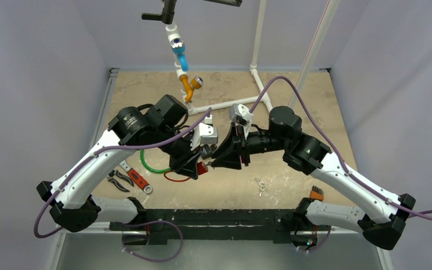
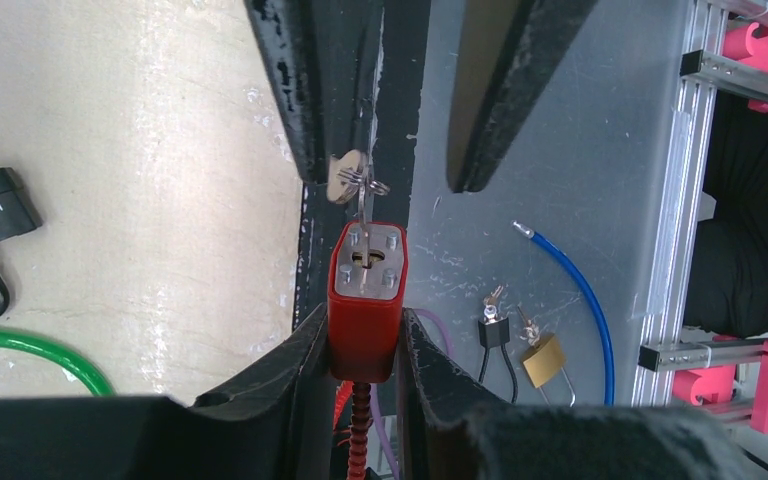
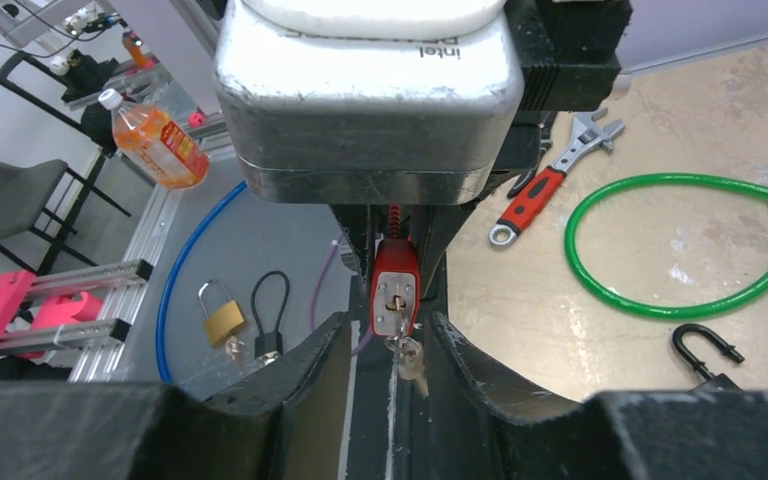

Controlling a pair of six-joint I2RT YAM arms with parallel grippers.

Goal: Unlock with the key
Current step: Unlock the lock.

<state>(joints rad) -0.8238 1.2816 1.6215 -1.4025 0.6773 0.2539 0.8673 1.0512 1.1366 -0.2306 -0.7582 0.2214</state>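
Red padlock point(image 2: 365, 300) clamped between left fingers point(image 2: 282, 380); silver key point(image 2: 361, 200) apparently seated in keyway.

Both your arms share one build. The left arm point(image 1: 87, 171) and the right arm point(image 1: 346, 171) have white shells on the long links and rounded black housings at the joints and bases. A purple cable point(image 1: 146, 144) is clipped along each arm. The left tool point(image 2: 363, 325) and the right tool point(image 3: 390, 325) have matt black wedge-shaped fingers with scuffed, scratched edges. The wrist camera point(image 3: 365, 100) is a rounded silver box with a white cap, marked "intel".
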